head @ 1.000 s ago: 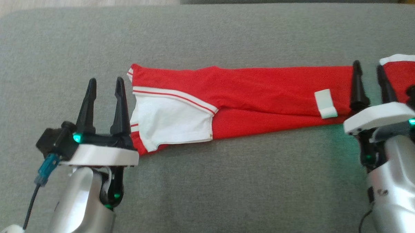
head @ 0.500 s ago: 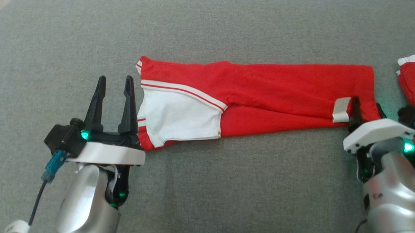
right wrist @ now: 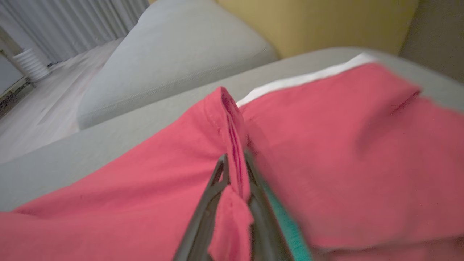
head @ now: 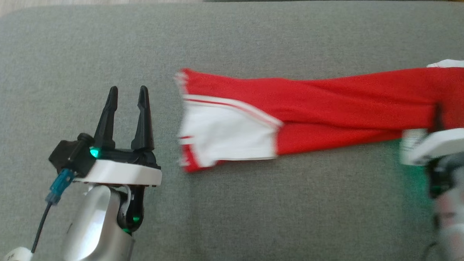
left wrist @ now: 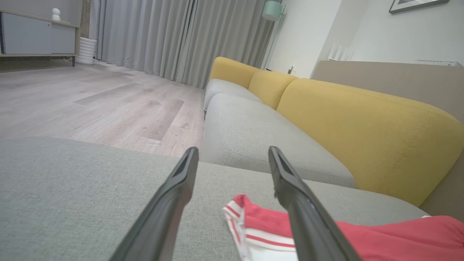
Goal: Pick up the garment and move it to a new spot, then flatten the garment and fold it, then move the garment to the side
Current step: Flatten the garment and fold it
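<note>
Item count:

- Red garments (head: 333, 99): two, running to the right edge of the grey seat (head: 258, 38), one with a white panel (head: 224, 138).
- Grey seat carrying them: one.
- Grippers: two, the left gripper (head: 127, 89) and the right gripper (right wrist: 235, 159), each with two dark fingers.
- Yellow back cushions (left wrist: 362, 127): three.
- Further grey seat cushions (left wrist: 261, 145): two.
- Mint-shaded lamp (left wrist: 272, 9): one.
- Framed picture (left wrist: 413, 3): one.
- Sideboard (left wrist: 36, 36): one.

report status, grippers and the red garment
Right gripper shut on a fold of the garment. Left gripper open, apart from its white end. Garment stretched along grey cushion. No obstruction seen.
</note>
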`<state>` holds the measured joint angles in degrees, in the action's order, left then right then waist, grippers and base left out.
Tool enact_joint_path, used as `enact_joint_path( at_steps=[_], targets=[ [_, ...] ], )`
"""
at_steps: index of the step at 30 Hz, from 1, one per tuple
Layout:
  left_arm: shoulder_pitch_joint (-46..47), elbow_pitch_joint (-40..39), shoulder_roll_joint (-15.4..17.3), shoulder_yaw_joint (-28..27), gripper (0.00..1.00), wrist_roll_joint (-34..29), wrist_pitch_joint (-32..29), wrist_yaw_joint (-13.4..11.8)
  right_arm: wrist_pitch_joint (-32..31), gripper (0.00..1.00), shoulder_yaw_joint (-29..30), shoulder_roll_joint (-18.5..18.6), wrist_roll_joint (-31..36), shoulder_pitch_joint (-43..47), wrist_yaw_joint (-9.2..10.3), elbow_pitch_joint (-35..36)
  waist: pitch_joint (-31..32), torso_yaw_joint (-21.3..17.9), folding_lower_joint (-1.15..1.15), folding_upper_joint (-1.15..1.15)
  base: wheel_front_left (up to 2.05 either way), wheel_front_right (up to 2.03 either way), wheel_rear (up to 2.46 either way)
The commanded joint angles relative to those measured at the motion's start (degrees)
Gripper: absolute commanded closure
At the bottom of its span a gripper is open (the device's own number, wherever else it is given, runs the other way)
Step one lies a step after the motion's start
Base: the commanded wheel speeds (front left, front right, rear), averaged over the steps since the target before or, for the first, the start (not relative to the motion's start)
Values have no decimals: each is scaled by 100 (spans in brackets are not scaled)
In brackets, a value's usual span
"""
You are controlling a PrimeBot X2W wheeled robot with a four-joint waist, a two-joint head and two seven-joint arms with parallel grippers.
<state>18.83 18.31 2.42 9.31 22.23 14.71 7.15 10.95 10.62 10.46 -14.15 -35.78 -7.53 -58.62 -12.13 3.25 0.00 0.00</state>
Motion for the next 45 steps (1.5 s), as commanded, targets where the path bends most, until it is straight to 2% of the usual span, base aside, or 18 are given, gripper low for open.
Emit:
enact_joint_path(
  at_steps=[1,5,10,17,21,24,31,45],
  targets=[
    [133,-166,46,-157,0,33,29,31,127,100,43,290,-50,-208,4,202,58,-30,0,0,0,0,0],
    [76,-162,46,-163,0,62,29,32,160,100,-14,375,-42,-242,4,331,174,-73,0,0,0,0,0],
    [-30,-149,46,-179,0,84,29,33,121,100,-408,-10,-125,-223,4,669,386,-102,0,0,0,0,0],
    [-191,-164,46,-215,0,87,29,33,-76,100,-1400,-648,-429,4,4,1324,710,9,0,0,0,0,0],
    [-267,-165,46,-242,0,81,29,33,-200,100,-1815,-736,-674,109,4,1525,829,103,0,0,0,0,0],
    [-343,-148,46,-218,0,92,29,33,-273,100,-2406,-755,-1231,235,4,1681,939,281,0,0,0,0,0],
    [-377,-123,46,-192,0,132,29,34,-202,100,-3200,-757,-1968,264,4,1507,990,611,0,0,0,0,0],
    [-347,-84,46,-75,0,220,29,34,69,100,-4280,-758,-2825,-41,4,812,899,1004,0,0,0,0,0]
  ],
)
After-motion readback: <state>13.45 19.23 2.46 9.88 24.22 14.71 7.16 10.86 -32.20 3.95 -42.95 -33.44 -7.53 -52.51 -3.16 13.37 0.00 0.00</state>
